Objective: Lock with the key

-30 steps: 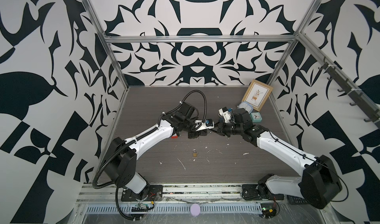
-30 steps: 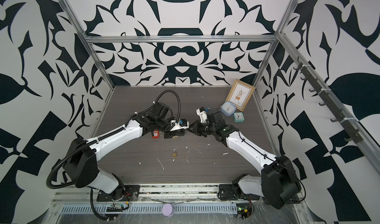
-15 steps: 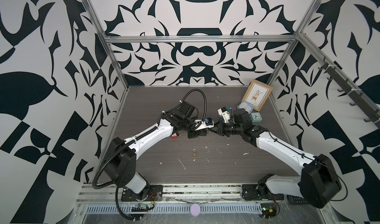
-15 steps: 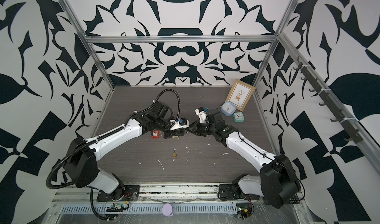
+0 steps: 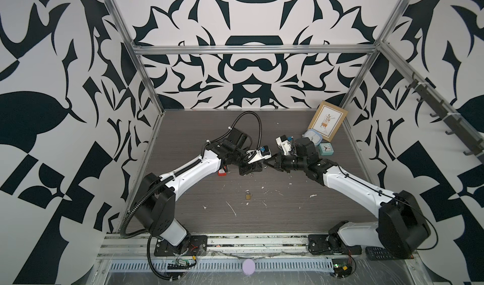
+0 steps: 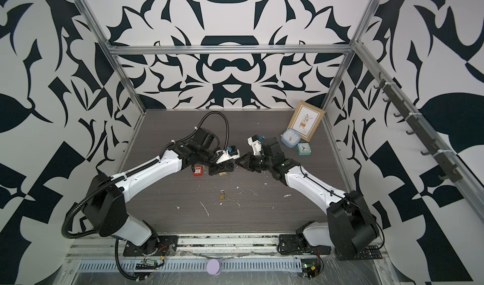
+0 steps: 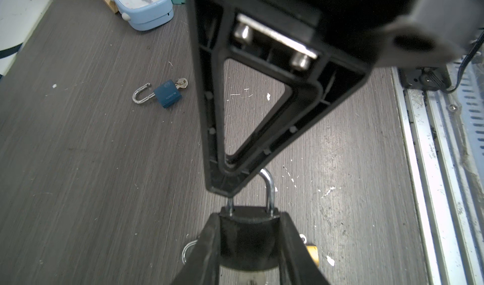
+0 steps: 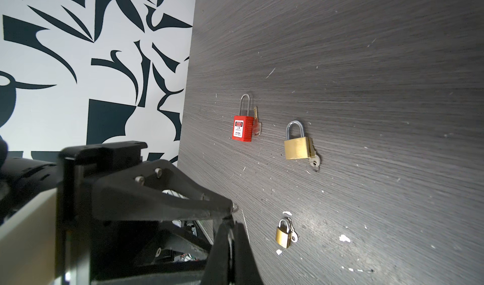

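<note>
Motion is tiny: left gripper (image 7: 251,218) grips black padlock (image 7: 248,235); clenched right gripper (image 5: 271,163), at its 3 o'clock, maybe presses shackle (image 7: 269,189) shut.

The table (image 5: 288,218) is dark grey woodgrain flecked white; the walls (image 5: 183,82) are white with black abstract shapes. The black padlock (image 7: 248,234) has a silver shackle; the red padlock (image 8: 243,128) bears a white label. Also a blue padlock (image 7: 167,94), a large brass padlock (image 8: 297,148), a small brass padlock (image 8: 282,236), a pale-blue clock (image 6: 290,138) and a teal clock (image 6: 303,149).
</note>
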Tool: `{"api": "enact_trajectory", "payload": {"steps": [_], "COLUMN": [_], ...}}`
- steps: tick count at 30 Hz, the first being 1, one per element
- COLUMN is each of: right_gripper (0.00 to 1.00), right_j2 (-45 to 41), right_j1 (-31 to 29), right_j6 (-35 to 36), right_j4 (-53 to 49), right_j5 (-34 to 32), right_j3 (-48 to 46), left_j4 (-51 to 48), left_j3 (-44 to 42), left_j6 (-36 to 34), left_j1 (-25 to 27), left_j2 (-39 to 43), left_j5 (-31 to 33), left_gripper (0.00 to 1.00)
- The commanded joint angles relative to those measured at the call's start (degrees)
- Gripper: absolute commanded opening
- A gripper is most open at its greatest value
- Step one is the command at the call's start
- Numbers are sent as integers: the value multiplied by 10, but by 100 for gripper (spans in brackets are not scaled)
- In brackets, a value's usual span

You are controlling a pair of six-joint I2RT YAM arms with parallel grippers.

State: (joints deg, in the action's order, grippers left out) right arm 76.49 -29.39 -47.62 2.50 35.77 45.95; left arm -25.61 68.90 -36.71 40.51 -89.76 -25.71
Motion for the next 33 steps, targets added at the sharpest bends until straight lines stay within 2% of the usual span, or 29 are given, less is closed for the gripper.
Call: {"api": "enact_trajectory", "payload": {"steps": [1,14,19,24,28,30,33], "right_gripper": [0,0,0,0,11,13,23], "right_j2": [21,43,22,-21,-53,-66,-90], "right_j1": [-44,-71,-64,-25,7,16,21], "right_j6": [-3,-20,11,42,71,85,106], "right_j4": [8,45,-9,-77,-130,-149,-172], "right_j5": [38,27,11,-9,-33,-44,-65], "right_j3": [-17,-23,3,41,84,106,132], "left_j4": [178,235,240,225,236,243,257], "left_j3": [56,65,27,-38,-94,-112,-131], "left_j6": [29,56,59,68,110,136,183], "left_j1": [17,16,16,13,13,13,13], "left_j2": [6,-3,4,16,25,29,36], "left_j5": [-99,-84,-49,-10,21,33,48], "left_gripper": [0,0,0,0,0,0,0]}}
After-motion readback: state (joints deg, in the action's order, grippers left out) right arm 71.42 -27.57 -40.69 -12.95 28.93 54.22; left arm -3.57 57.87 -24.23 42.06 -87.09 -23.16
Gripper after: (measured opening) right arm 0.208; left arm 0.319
